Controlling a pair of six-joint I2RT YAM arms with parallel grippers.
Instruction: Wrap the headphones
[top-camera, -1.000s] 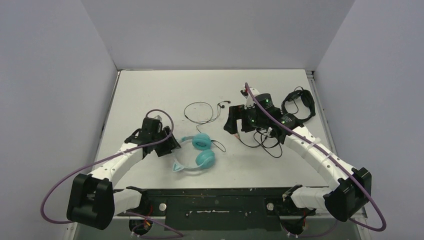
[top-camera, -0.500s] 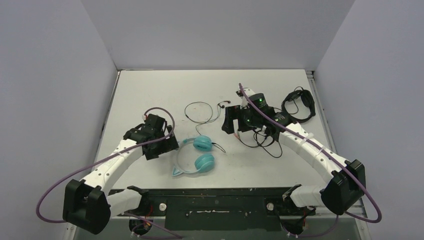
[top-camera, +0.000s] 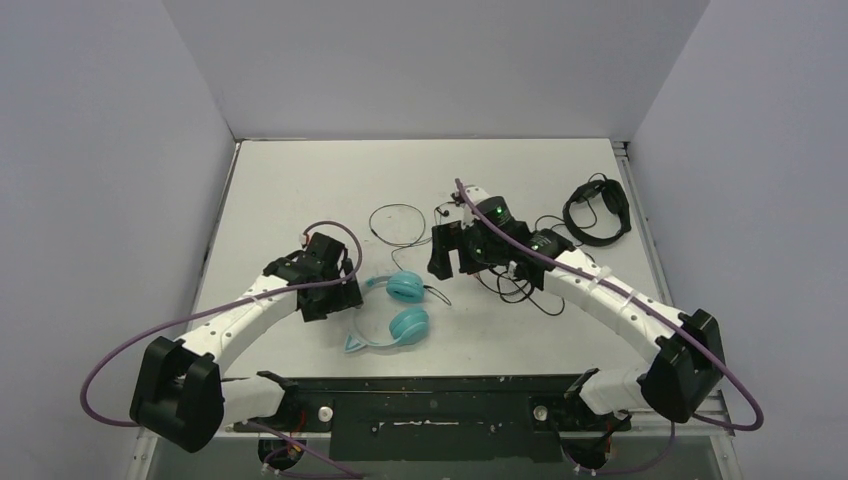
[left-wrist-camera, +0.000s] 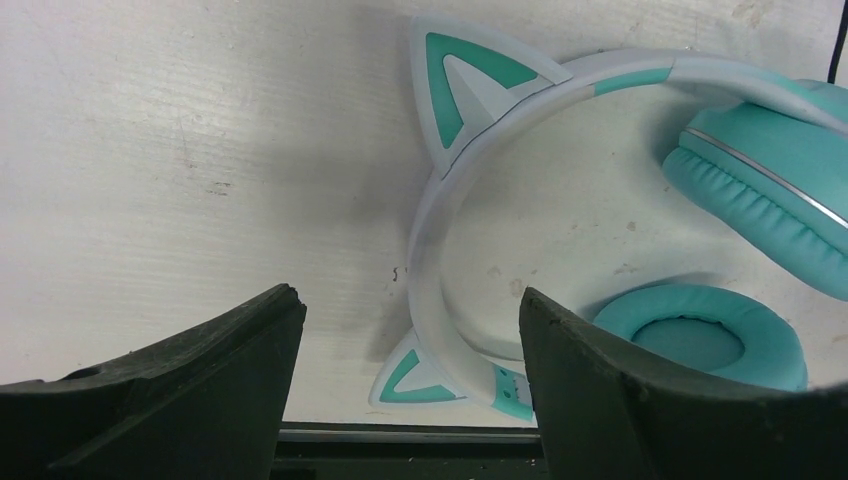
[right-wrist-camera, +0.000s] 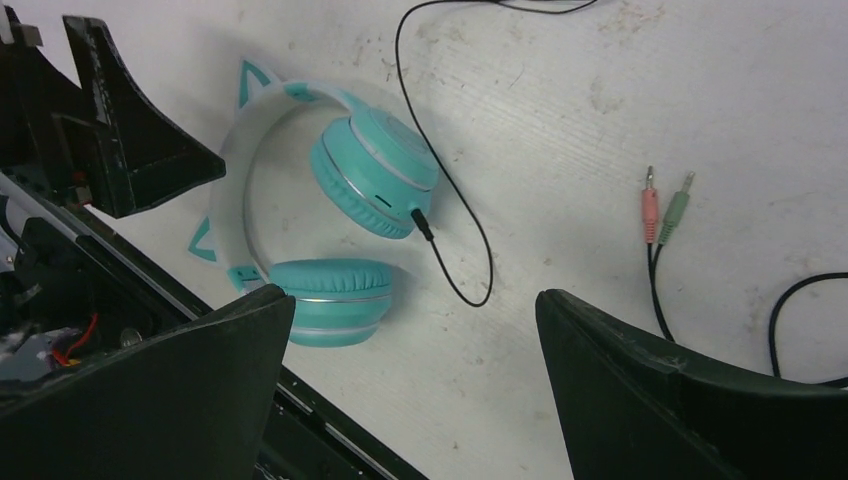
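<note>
The teal headphones (top-camera: 400, 308) lie flat on the table with two round ear cups and a pale cat-ear headband (left-wrist-camera: 428, 240). Their thin black cable (top-camera: 400, 222) runs from the far cup into a loose loop behind them. My left gripper (top-camera: 338, 292) is open and low over the headband, one finger on each side of it (left-wrist-camera: 410, 370), holding nothing. My right gripper (top-camera: 446, 256) is open and empty, up above the table to the right of the cups (right-wrist-camera: 415, 350). The right wrist view shows the whole headphones (right-wrist-camera: 345, 205) and the cable plug at the far cup.
All-black headphones (top-camera: 598, 208) lie at the far right, and their black cable tangle (top-camera: 528, 280) lies under my right arm. It ends in pink and green plugs (right-wrist-camera: 662, 205). The black front rail (top-camera: 430, 398) runs just in front of the near ear cup.
My left gripper has moved slightly nearer, over the headband. My right gripper has moved left and nearer, toward the ear cups. The headphones have hardly shifted.
</note>
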